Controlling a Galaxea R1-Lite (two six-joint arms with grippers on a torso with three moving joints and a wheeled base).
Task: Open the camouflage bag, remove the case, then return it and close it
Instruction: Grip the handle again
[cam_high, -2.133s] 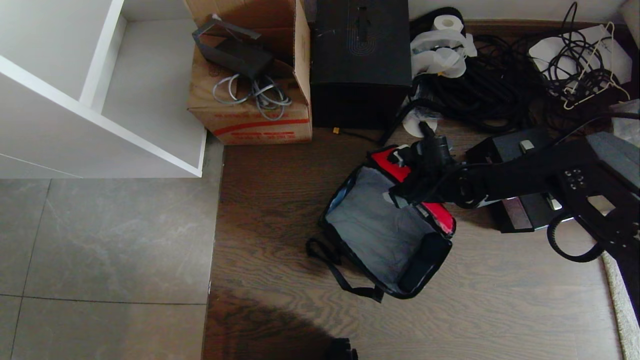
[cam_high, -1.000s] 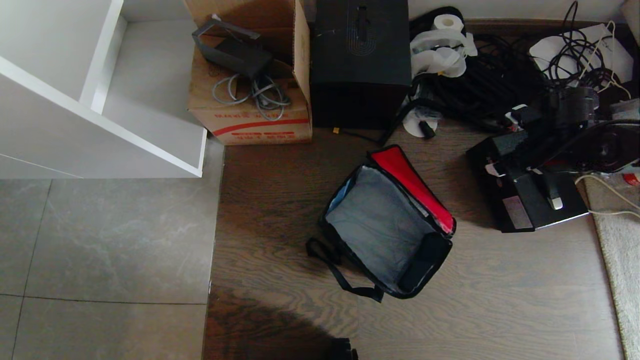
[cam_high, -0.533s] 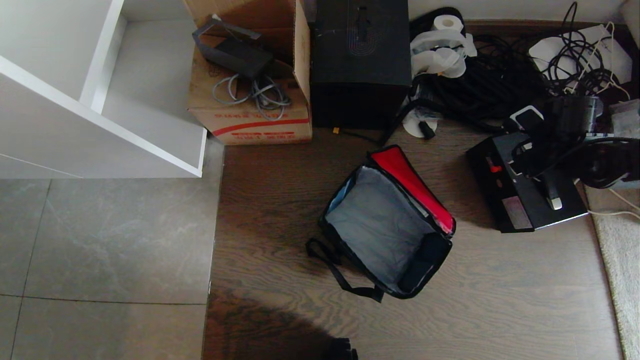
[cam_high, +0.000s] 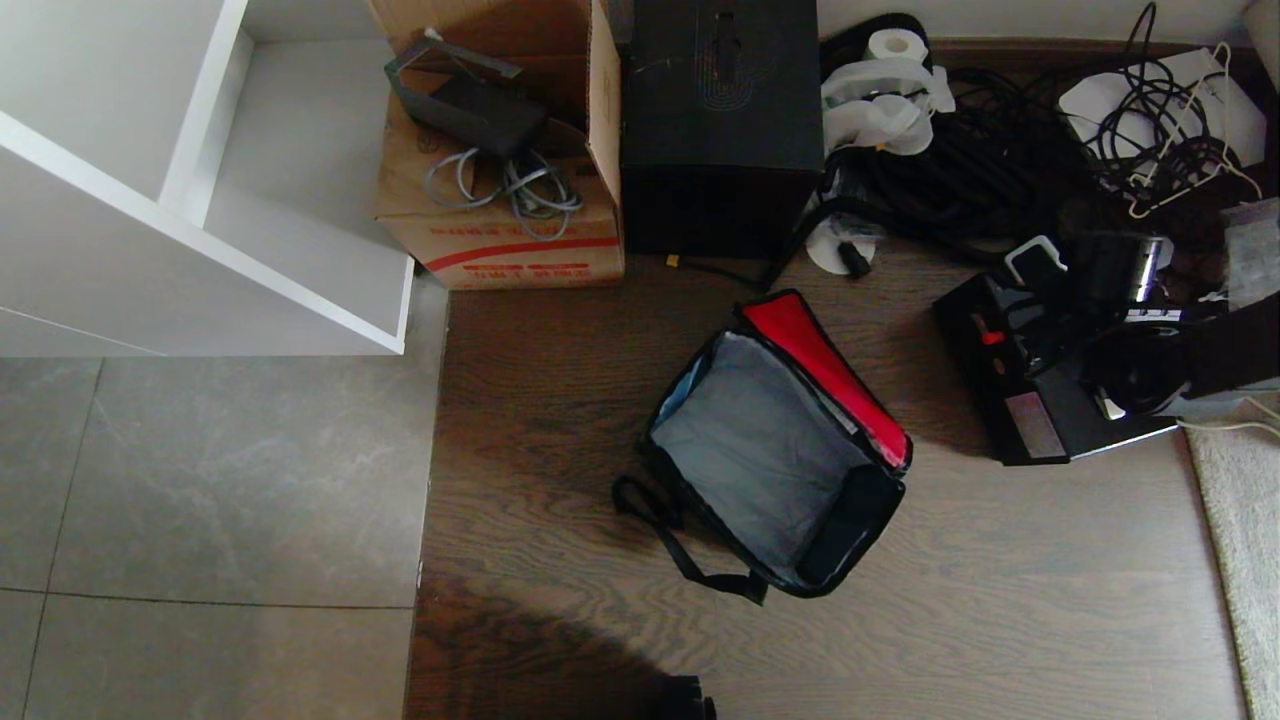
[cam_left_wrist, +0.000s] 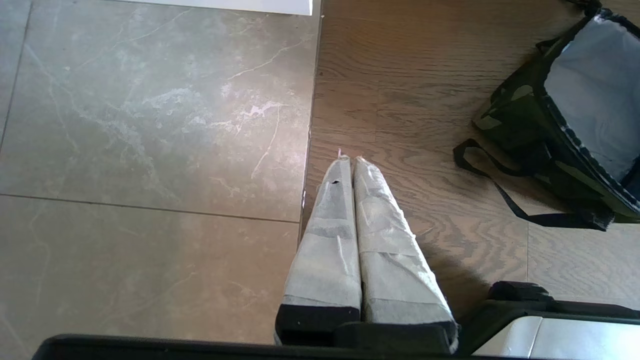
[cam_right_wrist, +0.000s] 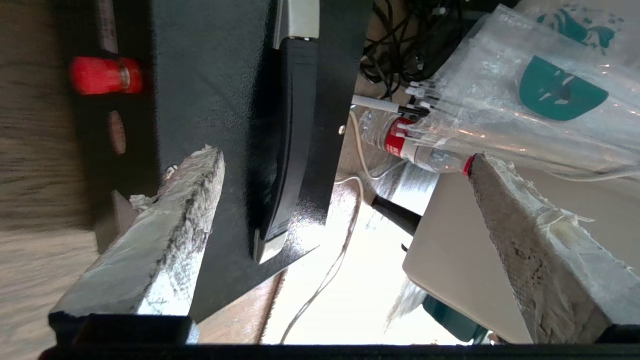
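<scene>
The camouflage bag (cam_high: 770, 450) lies open on the wood floor, red flap lining (cam_high: 830, 375) folded back and grey interior empty. To its right the flat black case (cam_high: 1040, 400) lies on the floor. My right gripper (cam_high: 1050, 300) hovers over the case's far end. In the right wrist view it (cam_right_wrist: 345, 154) is open wide, and the case's black bar handle (cam_right_wrist: 295, 125) lies between the fingers, close to one fingertip (cam_right_wrist: 200, 175). Nothing is held. My left gripper (cam_left_wrist: 352, 159) hangs shut and empty near the tile edge, left of the bag (cam_left_wrist: 530, 125).
A brown carton (cam_high: 500, 200) and a tall black box (cam_high: 720, 120) stand behind the bag. Tangled black cables (cam_high: 1000, 170) lie behind the case. A white shelf (cam_high: 200, 200) is at the left, a rug (cam_high: 1240, 520) at the right. A plastic bag (cam_right_wrist: 525, 85) and a bottle (cam_right_wrist: 415, 145) sit beside the case.
My right arm has left the bag's red flap and swung right to the case. Over the last second its wrist turned and the open gripper settled over the handle.
</scene>
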